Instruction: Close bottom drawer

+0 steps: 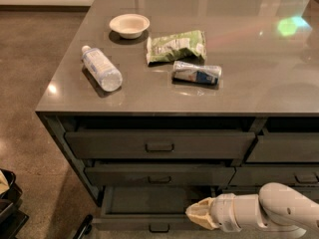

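Note:
The bottom drawer (124,222) is the lowest of the left stack, with a slim dark grey front and a small loop handle (158,228) at its centre. It stands pulled out, and its dark inside (149,200) shows. My gripper (192,213), with cream fingers on a white arm, comes in from the right. It is just above the right part of the drawer's front edge, pointing left. The fingers look closed together into one point and hold nothing.
Two taller grey drawers (159,144) sit shut above the open one, and a neighbouring stack (284,148) is to the right. On the counter are a white bowl (129,25), a water bottle (101,67), a green chip bag (175,46) and a can (196,72). A dark object (7,198) stands on the floor at the left.

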{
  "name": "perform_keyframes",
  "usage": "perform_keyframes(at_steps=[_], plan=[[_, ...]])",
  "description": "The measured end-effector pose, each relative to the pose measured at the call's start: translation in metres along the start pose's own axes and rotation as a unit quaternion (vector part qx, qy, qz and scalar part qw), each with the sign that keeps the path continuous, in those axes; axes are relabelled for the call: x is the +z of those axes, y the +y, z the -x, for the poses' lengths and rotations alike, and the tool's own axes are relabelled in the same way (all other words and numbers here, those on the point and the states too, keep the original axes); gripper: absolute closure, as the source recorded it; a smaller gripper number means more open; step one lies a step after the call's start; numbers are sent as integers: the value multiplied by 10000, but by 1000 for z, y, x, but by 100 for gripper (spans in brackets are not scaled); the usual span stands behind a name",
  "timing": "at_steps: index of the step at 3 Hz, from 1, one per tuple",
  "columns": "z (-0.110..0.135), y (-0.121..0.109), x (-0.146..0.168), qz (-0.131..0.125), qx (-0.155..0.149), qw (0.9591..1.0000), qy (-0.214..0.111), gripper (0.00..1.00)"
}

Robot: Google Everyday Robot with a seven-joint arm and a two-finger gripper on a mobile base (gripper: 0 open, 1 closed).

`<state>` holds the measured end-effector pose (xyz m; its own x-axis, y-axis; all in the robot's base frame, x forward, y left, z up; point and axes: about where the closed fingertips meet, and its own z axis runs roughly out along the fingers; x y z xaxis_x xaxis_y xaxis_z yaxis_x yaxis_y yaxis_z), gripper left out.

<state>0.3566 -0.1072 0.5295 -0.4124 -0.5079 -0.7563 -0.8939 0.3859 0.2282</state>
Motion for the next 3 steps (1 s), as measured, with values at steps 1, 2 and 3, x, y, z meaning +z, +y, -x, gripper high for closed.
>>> perform_keyframes(at_steps=[1,2,3], plan=[[-58,-51,21,-201,749,9967,-244,100],[-120,-80,51,-248,1513,9872,-446,100],[-176,-92,77,-216,2111,9753,-618,100]])
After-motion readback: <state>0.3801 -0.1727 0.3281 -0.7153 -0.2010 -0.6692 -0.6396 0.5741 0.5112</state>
